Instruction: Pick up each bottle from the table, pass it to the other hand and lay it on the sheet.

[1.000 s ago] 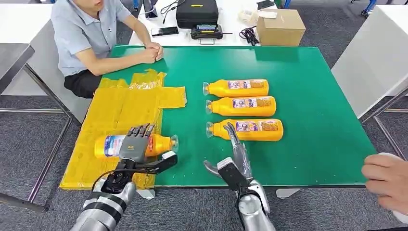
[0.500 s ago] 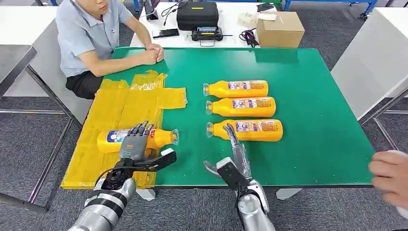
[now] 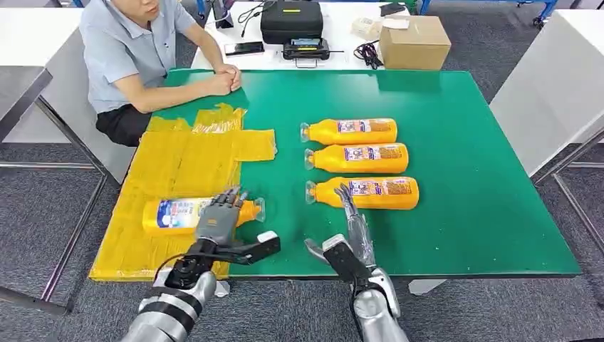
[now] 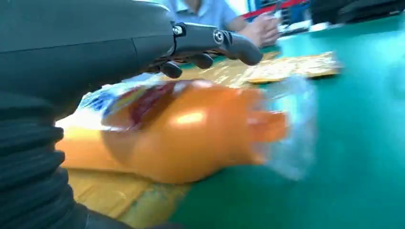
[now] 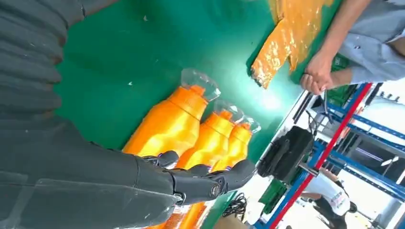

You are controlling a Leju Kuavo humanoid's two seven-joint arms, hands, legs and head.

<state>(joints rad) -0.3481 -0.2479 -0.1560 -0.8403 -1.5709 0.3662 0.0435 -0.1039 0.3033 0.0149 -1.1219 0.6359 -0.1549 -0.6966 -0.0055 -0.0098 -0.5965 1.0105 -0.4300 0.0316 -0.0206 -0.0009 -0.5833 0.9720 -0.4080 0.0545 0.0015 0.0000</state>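
Green table (image 3: pixel 463 214): three bottles (image 3: pixel 362 192) in a row, one bottle (image 3: pixel 178 214) on the yellow sheet (image 3: pixel 178 164); both robot hands spread, empty.

One orange bottle (image 3: pixel 178 214) lies on its side on the yellow sheet (image 3: pixel 178 160), its clear cap poking past the sheet's edge. Three more orange bottles (image 3: pixel 360 157) lie side by side on the green bench (image 3: pixel 470 178), caps toward the sheet.

Count of things on and beyond the green table (image 3: pixel 463 214).

Four orange bottles are counted: one (image 3: pixel 174 214) on the yellow sheet (image 3: pixel 178 164), three in a row on the green, namely (image 3: pixel 350 131), (image 3: pixel 360 157) and (image 3: pixel 367 192). One sheet, one cardboard box (image 3: pixel 414 40), one black case (image 3: pixel 290 19) and one seated person (image 3: pixel 128 57) are noted. Two robot hands are seen: left (image 3: pixel 217 222), right (image 3: pixel 354 226).
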